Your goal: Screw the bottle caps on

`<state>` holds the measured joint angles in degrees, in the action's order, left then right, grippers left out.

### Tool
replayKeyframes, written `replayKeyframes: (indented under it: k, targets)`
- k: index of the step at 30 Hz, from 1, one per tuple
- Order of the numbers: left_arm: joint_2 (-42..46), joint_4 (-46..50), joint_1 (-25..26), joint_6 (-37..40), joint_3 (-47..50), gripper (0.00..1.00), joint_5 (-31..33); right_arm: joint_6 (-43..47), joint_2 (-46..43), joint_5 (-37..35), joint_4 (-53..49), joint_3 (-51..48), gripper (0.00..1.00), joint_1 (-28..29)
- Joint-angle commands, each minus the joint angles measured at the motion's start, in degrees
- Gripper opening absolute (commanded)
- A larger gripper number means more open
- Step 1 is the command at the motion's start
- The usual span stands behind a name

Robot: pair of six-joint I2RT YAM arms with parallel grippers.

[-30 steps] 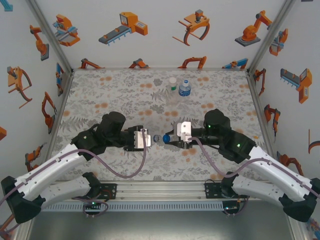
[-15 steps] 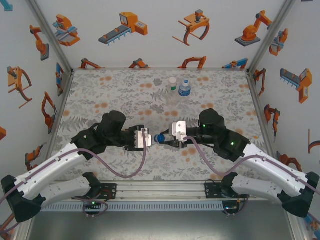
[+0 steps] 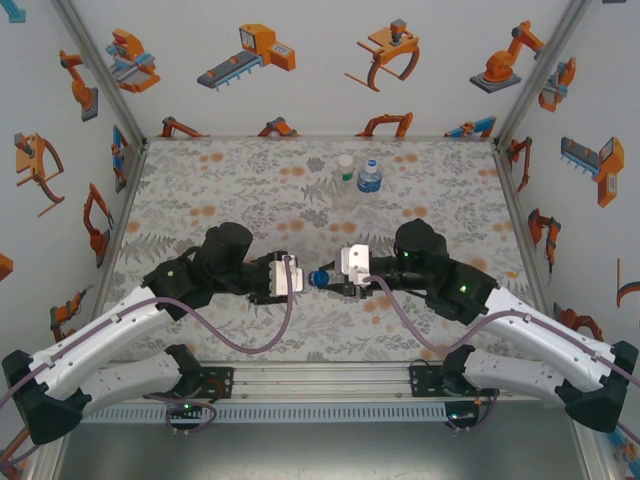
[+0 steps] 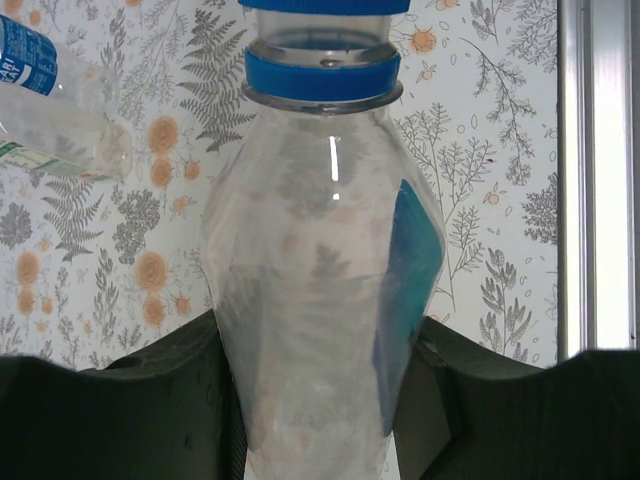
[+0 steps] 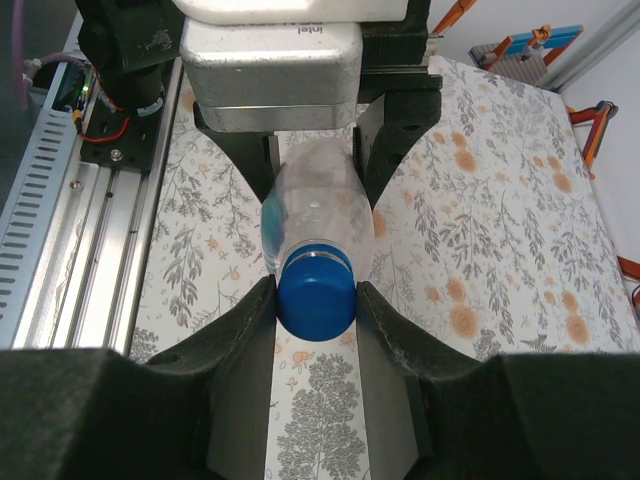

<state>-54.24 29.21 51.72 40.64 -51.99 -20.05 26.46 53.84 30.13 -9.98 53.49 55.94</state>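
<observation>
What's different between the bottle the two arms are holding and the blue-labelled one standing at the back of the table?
The held bottle lies on its side; the back bottle stands upright on the table. The held bottle is clamped by the left gripper, with the right gripper shut on its blue cap; no gripper touches the back bottle. Both are clear plastic with blue on them.

The clear, thin plastic bottle (image 4: 320, 300) looks glossy and crinkled, with a bright highlight on its shoulder. Its round blue plastic cap (image 5: 317, 293) is smooth with a soft sheen. The black fingers (image 5: 230, 340) of the right end effector (image 5: 317, 300) are matt, slightly grainy plastic. The flower-printed desk (image 5: 480, 250) cover looks matt, whether paper or cloth is unclear. The ribbed rail (image 5: 60, 250) at its near edge is dull brushed metal.
</observation>
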Motion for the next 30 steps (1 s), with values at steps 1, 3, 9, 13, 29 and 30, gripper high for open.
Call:
replayKeyframes:
  k: [1, 3, 9, 13, 29, 30]
  targets:
    - [0.21, -1.34, 0.15, -1.95, -2.56, 0.0, -2.43, 0.44, 0.83, 0.7, 0.25, 0.73, 0.0, 1.25]
    - [0.31, -1.18, 0.14, -2.37, -2.81, 0.0, -3.42, 1.16, 1.16, 0.29, -0.3, 1.06, 0.0, 1.39]
    - [0.84, -1.35, 0.13, -2.67, -2.76, 0.0, -5.5, 4.9, 1.88, 0.55, -1.79, 1.27, 0.0, 1.49]
    - [0.89, -1.88, 0.13, -3.35, -2.68, 0.0, -5.82, 5.77, 1.92, 0.46, -1.67, 0.73, 0.0, 1.49]
    - [-0.83, -6.84, 0.13, -4.03, -1.19, 0.0, 1.49, -61.41, 3.42, -27.78, -3.66, 0.82, 0.0, 1.51]
    - [-1.05, -7.29, 0.08, -4.08, -1.1, 0.0, 1.42, -66.46, 3.6, -29.09, -4.31, 0.95, 0.0, 1.51]
